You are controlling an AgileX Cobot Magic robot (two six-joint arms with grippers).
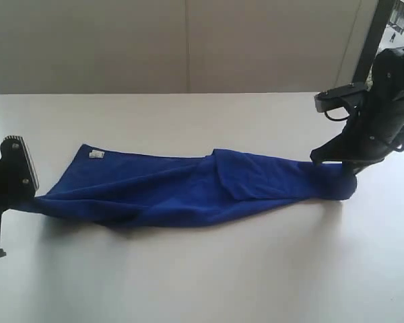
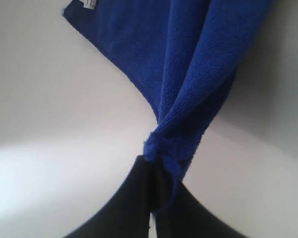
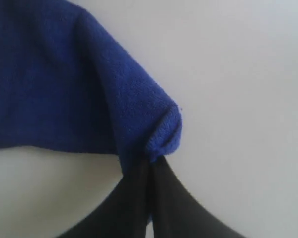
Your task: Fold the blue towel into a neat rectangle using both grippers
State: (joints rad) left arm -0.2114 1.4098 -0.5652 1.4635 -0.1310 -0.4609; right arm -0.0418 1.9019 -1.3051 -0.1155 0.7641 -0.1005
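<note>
The blue towel (image 1: 188,185) lies stretched in a long, bunched band across the white table (image 1: 202,269), folded over itself near the middle. A small white label (image 1: 96,155) shows at its far left corner. My left gripper (image 1: 28,192) is shut on the towel's left end, where the cloth (image 2: 188,99) gathers into the black fingers (image 2: 134,198). My right gripper (image 1: 347,168) is shut on the right end, slightly lifted; the pinched corner (image 3: 161,129) bulges below its black fingers (image 3: 134,198).
A pale wall (image 1: 188,40) runs behind the table. A dark vertical post (image 1: 370,40) stands at the back right behind the right arm. Bare tabletop lies in front of and behind the towel.
</note>
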